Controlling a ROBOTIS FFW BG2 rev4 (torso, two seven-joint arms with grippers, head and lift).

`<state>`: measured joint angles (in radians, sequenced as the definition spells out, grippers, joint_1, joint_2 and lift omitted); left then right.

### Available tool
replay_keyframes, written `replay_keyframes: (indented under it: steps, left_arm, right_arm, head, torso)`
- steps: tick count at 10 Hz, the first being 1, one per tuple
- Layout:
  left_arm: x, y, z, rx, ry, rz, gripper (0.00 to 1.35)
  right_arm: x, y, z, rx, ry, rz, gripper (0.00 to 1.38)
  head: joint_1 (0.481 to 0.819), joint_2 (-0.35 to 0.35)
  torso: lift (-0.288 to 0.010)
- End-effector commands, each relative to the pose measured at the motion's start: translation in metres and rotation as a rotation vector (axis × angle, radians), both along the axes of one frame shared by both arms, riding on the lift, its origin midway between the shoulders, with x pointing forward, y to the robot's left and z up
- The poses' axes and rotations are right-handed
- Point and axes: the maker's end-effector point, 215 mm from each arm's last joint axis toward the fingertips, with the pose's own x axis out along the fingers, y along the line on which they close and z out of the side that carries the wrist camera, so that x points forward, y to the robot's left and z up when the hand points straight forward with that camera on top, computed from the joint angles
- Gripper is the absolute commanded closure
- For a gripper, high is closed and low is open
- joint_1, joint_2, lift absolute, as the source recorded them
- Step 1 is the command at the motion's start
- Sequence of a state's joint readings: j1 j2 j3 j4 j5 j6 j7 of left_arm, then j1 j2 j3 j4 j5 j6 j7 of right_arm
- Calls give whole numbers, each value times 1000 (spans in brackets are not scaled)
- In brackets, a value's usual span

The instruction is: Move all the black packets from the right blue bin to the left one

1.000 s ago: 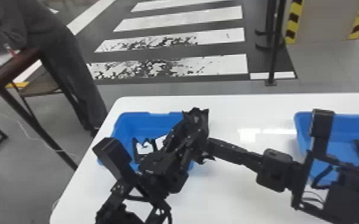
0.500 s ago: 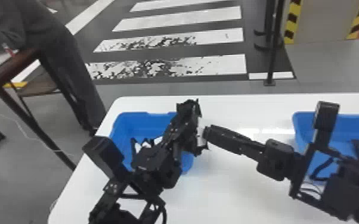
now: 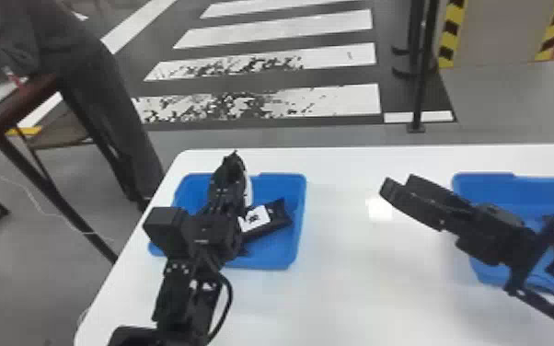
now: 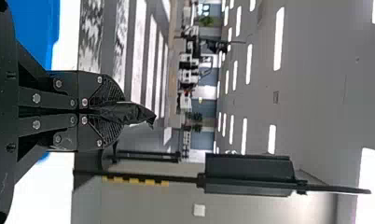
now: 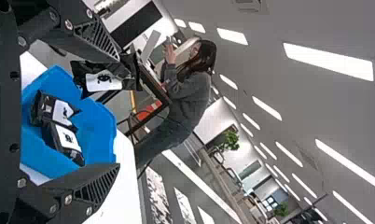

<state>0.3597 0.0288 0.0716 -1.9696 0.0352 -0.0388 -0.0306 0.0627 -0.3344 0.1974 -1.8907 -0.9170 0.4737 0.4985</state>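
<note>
The biggest thing I'm working over is the white tabletop (image 3: 359, 285), with the left blue bin (image 3: 275, 182) and the right blue bin (image 3: 497, 189) standing well apart on it. Over the left bin I have the left pincer (image 3: 232, 164) pressed together on a black packet (image 4: 129, 113), whose crumpled end pokes out past the fingers. The right pincer (image 3: 398, 184) hangs just left of the right bin, spread, with nothing between its fingers. Two more packets, one (image 5: 60, 111) beside another (image 5: 66, 139), lie in the left bin. A dark shape with a white patch behind my right arm may be a further packet in the right bin; I can't be sure.

I'd judge each packet light and soft, a filled pouch with slightly slick film that creases rather than breaks. I'd take it flat across the thin end, above the bulk, and squeeze only enough to stop it sliding.

Compared with half a second ago, my arms have parted: the left has swung left from the bin's right-hand rim to well over the bin, and the right has backed off to the right, its fingers now opened.
</note>
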Motion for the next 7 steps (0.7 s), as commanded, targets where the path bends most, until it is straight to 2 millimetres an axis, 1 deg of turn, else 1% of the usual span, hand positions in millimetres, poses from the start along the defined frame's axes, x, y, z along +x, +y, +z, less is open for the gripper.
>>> replay_keyframes:
  steps: [1, 2, 3, 4, 5, 6, 7]
  left_arm:
    - [14, 25, -37, 110, 46, 54, 1211]
    - [10, 34, -56, 136, 74, 95, 1159]
    - [5, 40, -77, 121, 125, 107, 691]
    - [-2, 37, -81, 90, 122, 95, 142]
    - [-8, 32, -62, 61, 47, 77, 24]
    - [-17, 19, -44, -23, -29, 43, 153]
    - [-29, 5, -24, -156, -116, 10, 180]
  right_arm:
    - [9, -20, 2, -31, -24, -44, 64]
    - [15, -36, -2, -62, -32, -79, 64]
    - [21, -54, -6, -104, -47, -119, 64]
    - [28, -72, -7, -147, -65, -156, 65]
    - [38, -95, -6, -207, -94, -208, 65]
    - [51, -126, -2, -282, -124, -282, 65]
    - [59, -158, 2, -381, -141, -363, 70]
  head:
    - [695, 258]
    - [695, 260]
    - [695, 260]
    - [695, 246]
    - [695, 237]
    - [695, 209]
    - [695, 172]
  torso:
    - [-140]
    - [-140]
    - [-140]
    - [-140]
    - [-140]
    - [-140]
    - [-140]
